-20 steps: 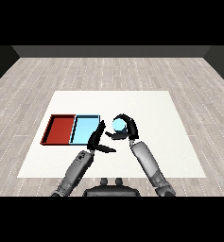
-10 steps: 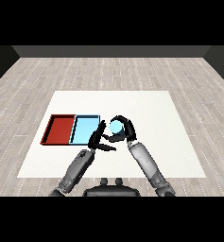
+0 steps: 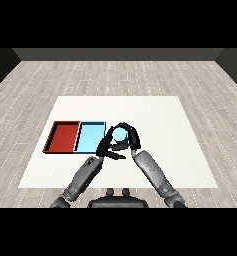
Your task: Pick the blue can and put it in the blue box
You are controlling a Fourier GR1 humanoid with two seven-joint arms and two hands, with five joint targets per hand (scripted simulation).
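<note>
The blue can [image 3: 120, 134] shows as a light blue round top just right of the light blue tray [image 3: 89, 136]. My right hand [image 3: 130, 139] is curled round it, fingers arching over its top and side. My left hand [image 3: 108, 149] lies right below and to the left of the can, its fingers stretched out toward the right hand's wrist. The can's lower body is hidden by the two hands. The can is outside the blue tray, close to the tray's right wall.
A red tray [image 3: 63, 136] lies left of the blue one, sharing a wall with it. Both trays hold nothing. The white table [image 3: 160, 120] stretches right and back, with a grey plank floor beyond it.
My right hand has carried the can leftward, toward the blue tray's right edge. The left hand has stayed beside the tray, now meeting the right hand.
</note>
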